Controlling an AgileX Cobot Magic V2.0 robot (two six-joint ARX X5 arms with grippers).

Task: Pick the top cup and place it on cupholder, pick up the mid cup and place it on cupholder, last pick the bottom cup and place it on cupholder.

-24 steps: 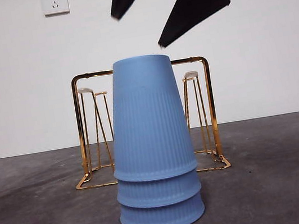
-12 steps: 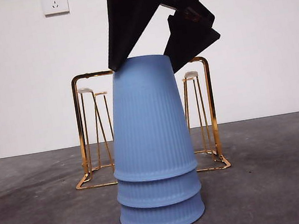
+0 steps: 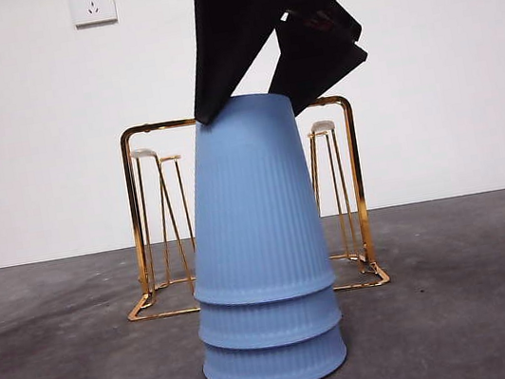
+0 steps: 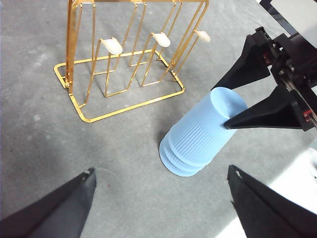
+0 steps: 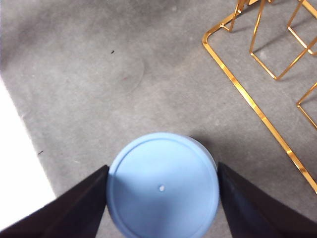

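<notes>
Three blue ribbed cups stand upside down in one stack in front of the gold wire cupholder (image 3: pixel 135 218). The top cup (image 3: pixel 252 199) sits over the mid cup (image 3: pixel 269 321) and the bottom cup (image 3: pixel 275 364). My right gripper (image 3: pixel 244 104) comes down from above, one jaw on each side of the top cup's flat base (image 5: pixel 163 186), both touching it. The stack leans slightly. My left gripper (image 4: pixel 161 170) hangs open, well off from the stack (image 4: pixel 198 141), holding nothing. The cupholder's white-tipped prongs (image 4: pixel 111 45) carry no cup.
The cupholder's base bar (image 5: pixel 247 101) lies close beside the stack on the grey table. A white strip (image 5: pixel 20 188) marks the table's edge near the right gripper. A wall socket (image 3: pixel 92 3) sits on the white wall behind.
The right gripper came down from above the stack onto the top cup and drew its jaws in against it. The stack's top has shifted slightly to the right.
</notes>
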